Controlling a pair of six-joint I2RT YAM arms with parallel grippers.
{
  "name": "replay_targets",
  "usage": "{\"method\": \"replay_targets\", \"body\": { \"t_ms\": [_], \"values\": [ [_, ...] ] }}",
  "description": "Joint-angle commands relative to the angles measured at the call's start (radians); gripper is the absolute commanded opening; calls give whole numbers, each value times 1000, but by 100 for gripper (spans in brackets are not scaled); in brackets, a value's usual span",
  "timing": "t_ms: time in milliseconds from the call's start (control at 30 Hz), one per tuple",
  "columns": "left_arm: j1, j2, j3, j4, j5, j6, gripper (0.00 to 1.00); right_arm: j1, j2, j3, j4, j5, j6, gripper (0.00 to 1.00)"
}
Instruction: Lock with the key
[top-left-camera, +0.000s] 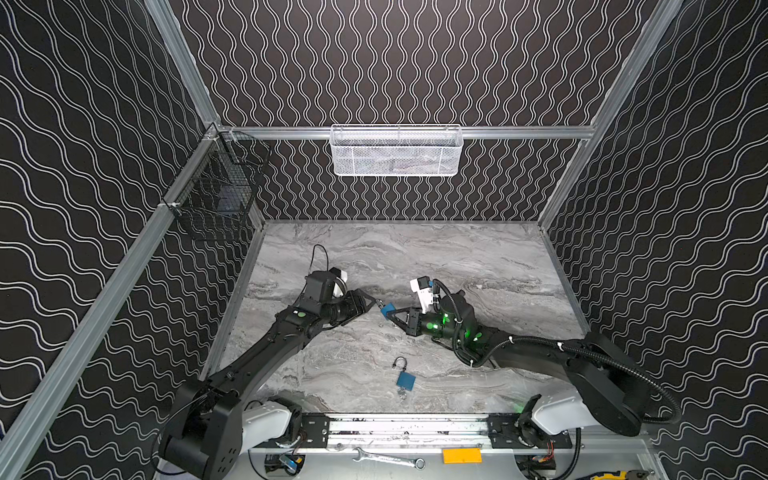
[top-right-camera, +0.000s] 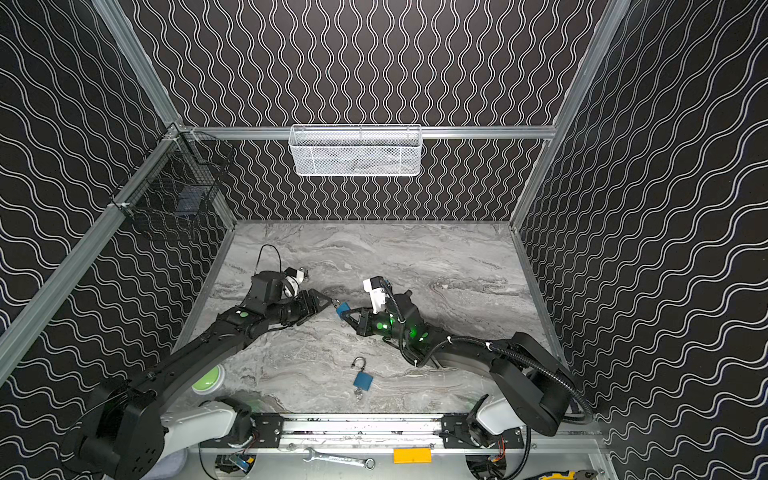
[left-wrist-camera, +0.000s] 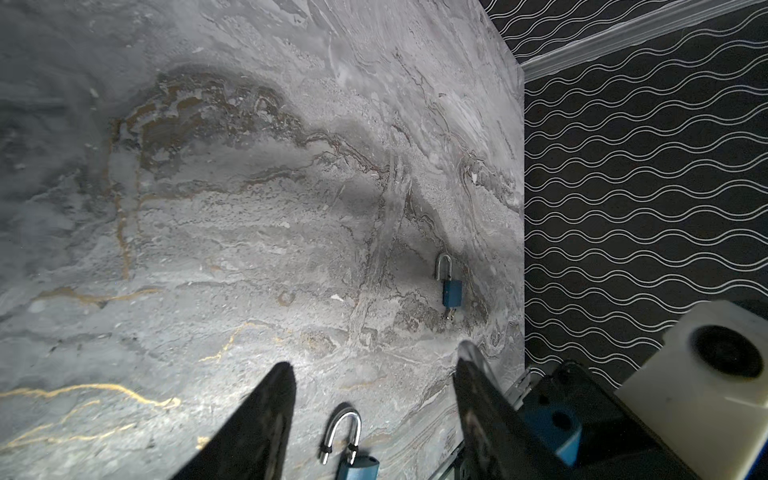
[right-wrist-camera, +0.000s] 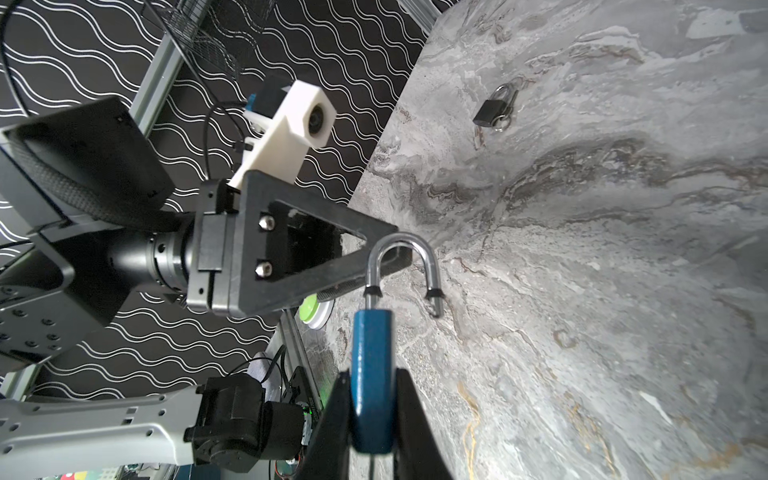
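In both top views the left arm reaches from the near-left corner forward and inward. Its forearm is low over the marble surface (top-left-camera: 457, 257) and its wrist is level, so the left gripper (top-left-camera: 375, 300) points to the right. The right arm comes in from the near-right corner with its elbow close to the surface, and the right gripper (top-left-camera: 390, 312) points to the left. It pinches a blue padlock (top-left-camera: 387, 308) above mid-surface, tip to tip with the left gripper. A second blue padlock (top-left-camera: 406, 380) lies flat nearer the front rail, well apart from both grippers. Its shackle points toward the back and a key (top-left-camera: 402, 393) is at its base.

In the left wrist view the left jaws are spread wide. The shackle (left-wrist-camera: 344, 428) of the held padlock is at the right-hand finger, not between the two.

In the right wrist view the right jaws are pressed onto the blue body. The shackle is open, with one leg out of the body. A finger of the left gripper lies just behind the bow of the shackle, and contact cannot be told. A dark padlock (right-wrist-camera: 493, 110) with a ring lies far off on the surface.
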Motion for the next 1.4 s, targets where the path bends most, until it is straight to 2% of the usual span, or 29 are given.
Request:
{"method": "replay_targets", "body": {
  "t_ms": [0,167,333,767,1367],
  "values": [
    [4,-7,-3,-3,-19,26,66,-3,-9,-7,28,-8,-10,0],
    [12,-25,-18,34,20,-9,67,-5,-8,-16,27,-4,-13,0],
    [13,-35,-54,153,103,-85,67,-5,10,-16,37,-13,-9,0],
    [6,45,-45,258,162,-136,54,3,49,22,52,-40,4,0],
    [-5,58,-35,286,184,-109,34,4,67,13,86,-61,19,0]
  ]
}}
